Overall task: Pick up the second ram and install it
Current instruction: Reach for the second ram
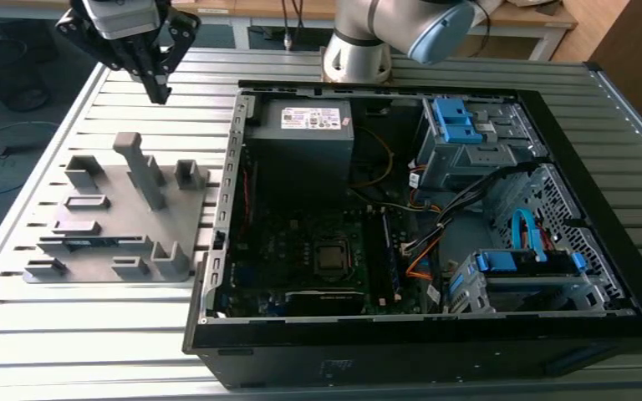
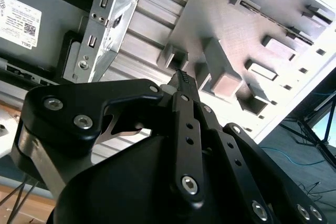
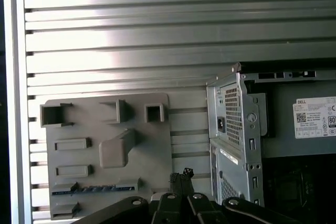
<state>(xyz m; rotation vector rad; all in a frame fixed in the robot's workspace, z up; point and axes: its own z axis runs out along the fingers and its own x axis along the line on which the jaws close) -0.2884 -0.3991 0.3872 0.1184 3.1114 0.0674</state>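
The second ram point(image 1: 94, 242) is a thin blue-green stick lying flat in a long slot of the grey fixture plate point(image 1: 98, 271), near the plate's front end at the exterior view's left. In the first wrist view the ram point(image 3: 92, 188) shows as a blue strip in the same slot. My gripper point(image 1: 160, 90) hangs high above the table, beyond the far end of the plate and well away from the ram. Its black fingers point(image 2: 181, 80) are pressed together with nothing between them, and their tips point(image 3: 181, 174) point down toward the plate's edge.
An open computer case point(image 1: 223, 209) lies to the right of the plate, with its motherboard point(image 1: 298, 242), power supply point(image 1: 304, 138) and blue drive cages point(image 1: 461, 121) exposed. The plate carries several upright blocks, the tallest a post point(image 1: 143, 167). The slatted metal table point(image 1: 76, 342) runs all around.
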